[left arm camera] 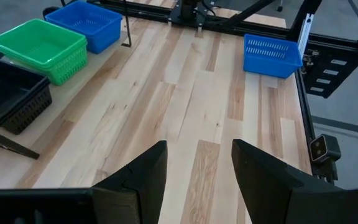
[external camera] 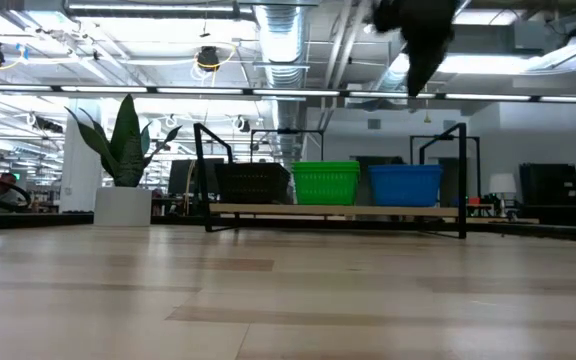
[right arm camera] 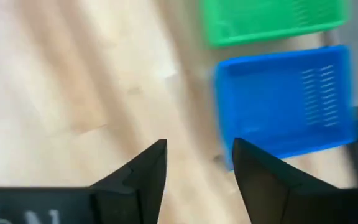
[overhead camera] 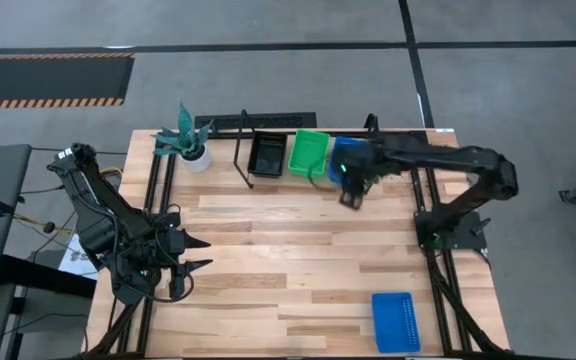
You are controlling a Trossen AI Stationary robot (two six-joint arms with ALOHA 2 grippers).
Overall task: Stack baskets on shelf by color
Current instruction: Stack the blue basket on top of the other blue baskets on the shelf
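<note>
On the shelf (external camera: 338,211) at the table's far edge, black baskets (overhead camera: 268,153), green baskets (overhead camera: 308,150) and blue baskets (overhead camera: 340,150) rest side by side on its wooden board. A single blue basket (overhead camera: 395,320) lies flat on the table near the near right corner. My right gripper (overhead camera: 351,200) is open and empty, raised above the table just in front of the blue baskets (right arm camera: 284,102). It shows high up in the low view (external camera: 418,45). My left gripper (overhead camera: 196,255) waits open at the table's left side, pointing right.
A potted plant (overhead camera: 190,140) stands at the far left corner, beside the shelf. The shelf's black rod frame (overhead camera: 243,150) rises at its left end. Bare wooden tabletop (overhead camera: 298,260) spreads between both arms and the loose basket (left arm camera: 271,55).
</note>
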